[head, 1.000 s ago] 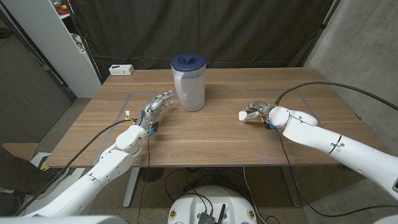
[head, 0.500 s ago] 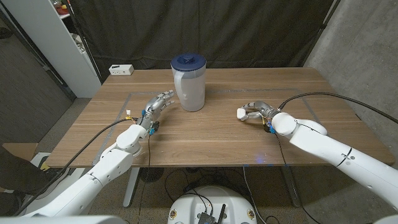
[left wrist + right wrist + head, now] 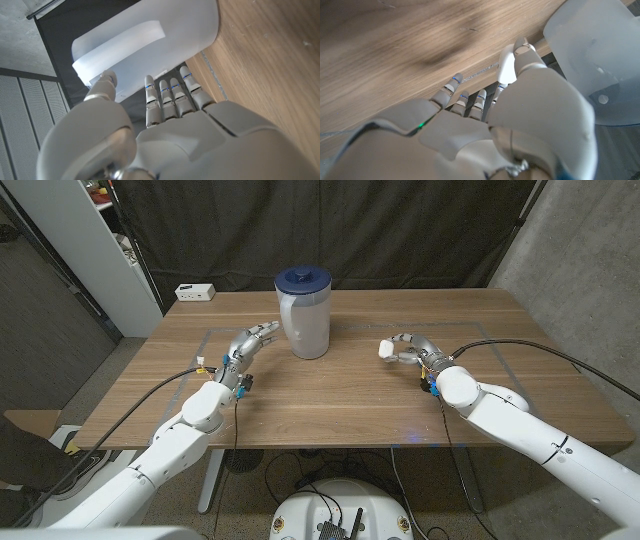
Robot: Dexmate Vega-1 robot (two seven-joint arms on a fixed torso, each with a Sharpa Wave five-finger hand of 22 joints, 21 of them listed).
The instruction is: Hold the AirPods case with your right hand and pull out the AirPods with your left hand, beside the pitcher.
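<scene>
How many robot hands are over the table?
2: the left hand sits just left of the pitcher; the right hand, to its right, holds the white AirPods case.

So there's a frosted pitcher (image 3: 303, 313) with a dark blue lid standing mid-bench (image 3: 340, 395), and the left hand (image 3: 246, 350) sits just beside it with fingers stretched out toward it, nothing in it. Over on the other side the right hand (image 3: 408, 352) grips the white AirPods case (image 3: 384, 350). A small white box (image 3: 195, 292) sits at the far left corner.
</scene>
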